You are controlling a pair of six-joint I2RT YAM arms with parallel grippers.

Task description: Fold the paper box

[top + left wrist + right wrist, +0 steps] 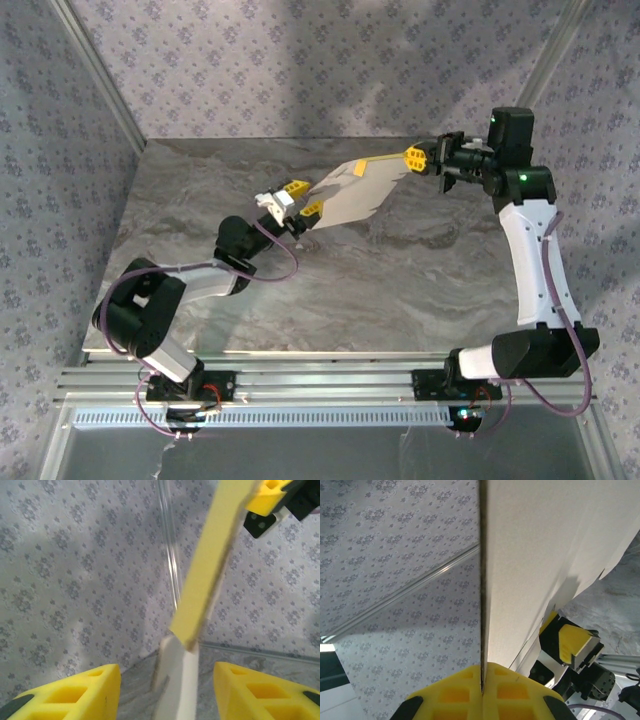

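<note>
The paper box [358, 188] is an unfolded card sheet hanging in the air over the table, white face up with yellow showing at its edges. My right gripper [420, 158] is shut on its far right end; in the right wrist view the fingers [520, 690] pinch the card's edge [482, 630] and the white face [555, 555] spreads to the right. My left gripper [303, 198] stands open at the sheet's left end. In the left wrist view the card [177, 680] runs between its yellow fingers [85, 692] with a gap on each side, and a yellow strip [210, 565] rises beyond.
The grey marbled table [330, 290] lies below, with patterned walls behind and on both sides. An aluminium rail [320, 385] carries both arm bases at the near edge. Metal frame posts [95, 70] stand at the back corners.
</note>
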